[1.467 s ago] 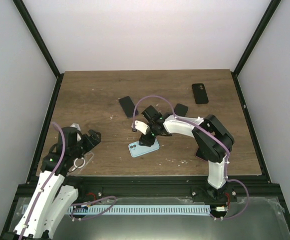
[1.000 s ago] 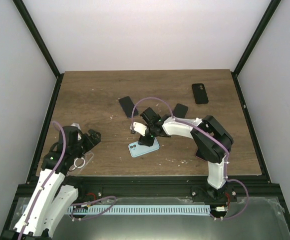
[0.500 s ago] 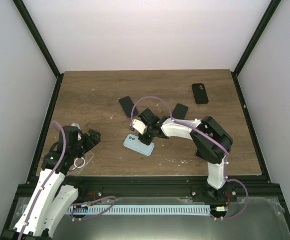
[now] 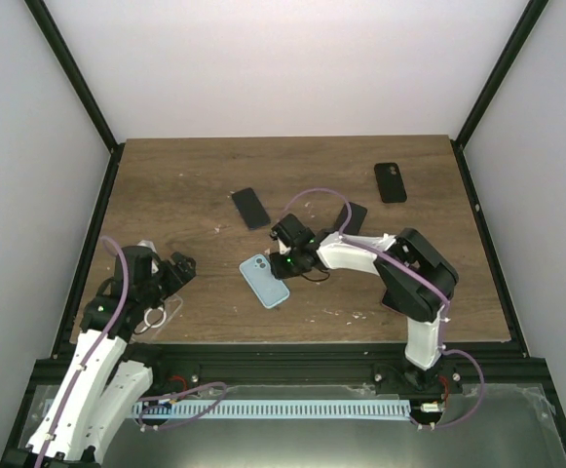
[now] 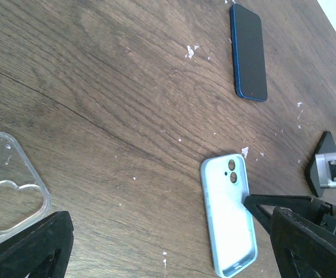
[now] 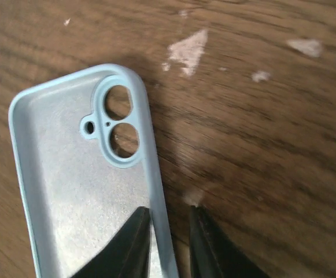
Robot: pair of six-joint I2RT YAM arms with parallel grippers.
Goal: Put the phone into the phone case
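Two fingers [image 6: 130,246] of the right end effector [image 6: 166,234] are loosely astride one long side wall of the light blue phone case [image 6: 81,191], with the jaws nearly closed and only that rim between them. The case is lying hollow side up around the middle of the counter [image 4: 166,175]. A blue-edged phone [image 5: 248,52] is lying screen up nearer the far edge, apart from the case. I am seeing the left end effector [image 4: 175,271] gaping wide, gripping nothing, near the left edge by a clear case [image 5: 8,185].
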